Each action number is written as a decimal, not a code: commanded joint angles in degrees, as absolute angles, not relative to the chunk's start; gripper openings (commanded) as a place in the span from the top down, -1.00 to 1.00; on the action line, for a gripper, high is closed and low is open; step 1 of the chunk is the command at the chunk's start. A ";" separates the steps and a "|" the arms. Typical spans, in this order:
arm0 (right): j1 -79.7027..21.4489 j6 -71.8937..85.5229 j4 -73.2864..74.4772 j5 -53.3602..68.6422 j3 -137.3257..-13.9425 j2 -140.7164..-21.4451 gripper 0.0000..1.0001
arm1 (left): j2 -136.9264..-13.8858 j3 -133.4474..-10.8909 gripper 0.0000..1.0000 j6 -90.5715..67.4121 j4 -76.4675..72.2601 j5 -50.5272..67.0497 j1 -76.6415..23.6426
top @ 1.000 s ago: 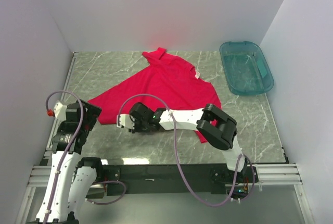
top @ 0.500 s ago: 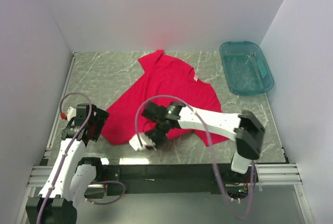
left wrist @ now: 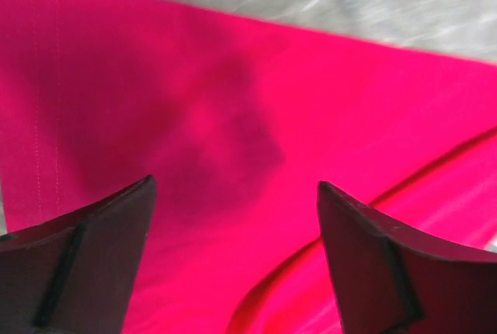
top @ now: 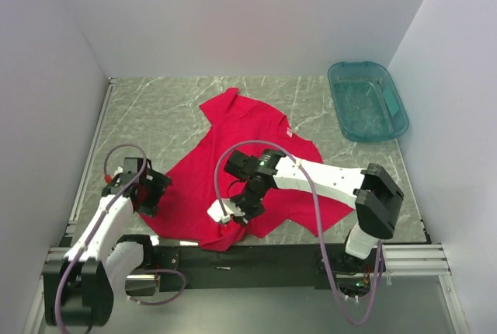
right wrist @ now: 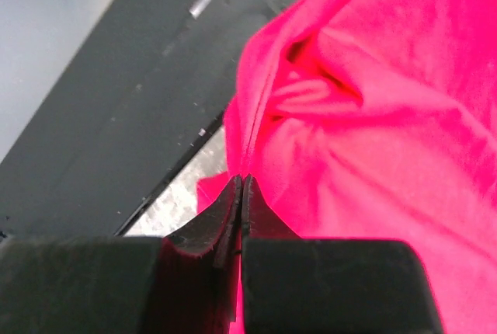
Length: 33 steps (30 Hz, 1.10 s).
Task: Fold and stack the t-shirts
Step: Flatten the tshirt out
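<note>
Dragged nearer, red t-shirt is pinched by right hand; left hand gapes empty

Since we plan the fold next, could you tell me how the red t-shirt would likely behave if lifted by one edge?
Probably floppy: the red t-shirt bunches into soft folds beside the shut right gripper. Likely light and thin, so it should drape and drag across the table.

left claw: fingers spread wide, hovering over red t-shirt | hem stitching at left | grey marbled surface along top
</note>
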<state>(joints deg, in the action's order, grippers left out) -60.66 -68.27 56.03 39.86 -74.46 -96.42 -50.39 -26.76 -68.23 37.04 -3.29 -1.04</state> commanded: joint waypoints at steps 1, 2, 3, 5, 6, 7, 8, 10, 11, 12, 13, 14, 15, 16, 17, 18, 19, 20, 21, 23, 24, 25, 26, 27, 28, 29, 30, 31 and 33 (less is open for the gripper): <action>-61.09 -69.18 56.70 41.48 -72.43 -90.71 1.00 | -55.53 -25.75 -0.75 -68.90 32.27 1.47 -0.79; -60.30 -69.43 56.69 42.09 -72.25 -89.92 1.00 | -57.11 -25.75 -0.65 -68.73 29.38 2.54 -0.79; -59.16 -69.61 56.86 43.06 -72.07 -88.78 1.00 | -60.26 -25.75 -0.56 -68.90 28.14 3.24 -0.79; -59.41 -71.54 60.02 43.15 -72.33 -88.16 1.00 | -63.70 -26.36 -0.42 -68.99 25.33 3.86 -0.88; -60.89 -71.98 61.16 43.42 -72.33 -87.98 1.00 | -67.20 -27.59 -0.39 -68.82 24.79 3.87 -0.88; -62.04 -73.29 63.52 43.94 -72.07 -87.80 1.00 | -69.15 -28.38 -0.34 -68.21 24.52 3.78 -0.88; -63.27 -73.30 64.15 43.68 -71.55 -87.28 1.00 | -70.91 -29.26 -0.32 -68.03 24.43 3.08 -0.79; -68.17 -71.56 63.03 41.94 -69.01 -86.58 1.00 | -75.66 -31.89 -0.24 -67.68 23.73 1.68 -0.79; -69.60 -70.76 62.15 41.66 -68.12 -85.53 1.00 | -77.41 -33.12 -0.23 -67.76 23.56 0.19 -0.88; -70.22 -70.40 61.27 41.57 -67.33 -85.08 1.00 | -79.26 -35.92 -0.22 -67.68 23.29 0.18 -0.79; -70.57 -69.18 59.78 41.66 -66.45 -84.82 1.00 | -83.28 -37.77 -0.22 -67.68 23.64 0.18 -0.70; -70.66 -68.47 59.07 41.40 -66.36 -85.08 1.00 | -85.32 -39.71 -0.21 -67.68 23.90 -1.22 -0.70; -70.66 -67.51 58.19 40.53 -66.36 -85.43 1.00 | -89.34 -44.08 -0.21 -67.59 24.43 -3.23 -0.62; -70.66 -65.67 56.18 39.73 -66.36 -85.60 1.00 | -91.39 -46.12 -0.21 -67.67 25.13 -4.47 -0.44; -70.66 -64.09 54.42 37.99 -66.27 -86.13 1.00 | -93.23 -48.14 -0.21 -67.50 25.40 -4.83 -0.18; -70.75 -62.59 52.49 37.27 -66.10 -86.39 1.00 | -97.17 -52.17 -0.20 -66.98 25.66 -5.44 0.09; -70.66 -60.32 49.51 36.66 -66.09 -86.66 1.00 | -99.29 -54.56 -0.20 -66.45 26.27 -5.45 1.48; -70.66 -59.77 48.70 35.78 -66.44 -87.70 1.00 | -101.40 -57.19 -0.20 -65.58 27.76 -5.45 1.93; -70.58 -59.07 47.82 35.68 -66.71 -88.06 1.00 | -105.08 -62.79 -0.18 -64.00 28.90 -5.54 2.54; -70.75 -59.15 47.81 36.38 -67.85 -89.03 0.89 | -108.00 -68.35 -0.19 -61.80 31.88 -4.66 2.99; -70.84 -59.93 48.77 37.34 -68.20 -89.12 0.56 | -108.97 -72.56 -0.21 -59.52 32.43 -4.31 3.08; -70.93 -61.16 50.52 37.70 -68.46 -89.30 0.11 | -108.90 -74.08 -0.27 -58.11 32.61 -3.87 3.16; -71.01 -61.69 50.97 37.88 -68.38 -88.77 -0.26 | -108.46 -75.22 -0.30 -56.70 32.52 -3.35 3.16; -70.93 -61.35 50.28 37.18 -67.77 -88.07 -0.50 | -106.72 -76.10 -0.34 -53.91 31.30 -3.34 3.25; -70.84 -59.61 47.40 36.57 -65.94 -87.02 -0.54 | -105.48 -75.85 -0.43 -52.31 30.16 -2.99 3.51; -70.75 -58.81 45.81 35.69 -65.05 -85.01 -0.59 | -103.99 -75.07 -0.48 -50.73 28.84 -1.42 3.78; -70.23 -57.93 44.31 34.90 -64.26 -84.12 -0.62 | -100.58 -72.54 -0.52 -48.62 25.70 -0.54 4.65; -68.83 -56.01 41.86 34.11 -63.64 -83.59 -0.65 | -98.63 -70.51 -0.59 -47.21 23.58 0.78 5.27; -65.76 -53.89 39.83 34.19 -64.07 -82.79 -0.73 | -92.59 -64.03 -0.66 -44.32 17.09 5.96 7.28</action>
<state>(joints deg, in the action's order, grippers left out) -69.38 -58.26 45.93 35.22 -64.03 -86.48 -102.35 -69.67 -52.29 25.56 1.34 4.91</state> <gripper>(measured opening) 0.849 0.815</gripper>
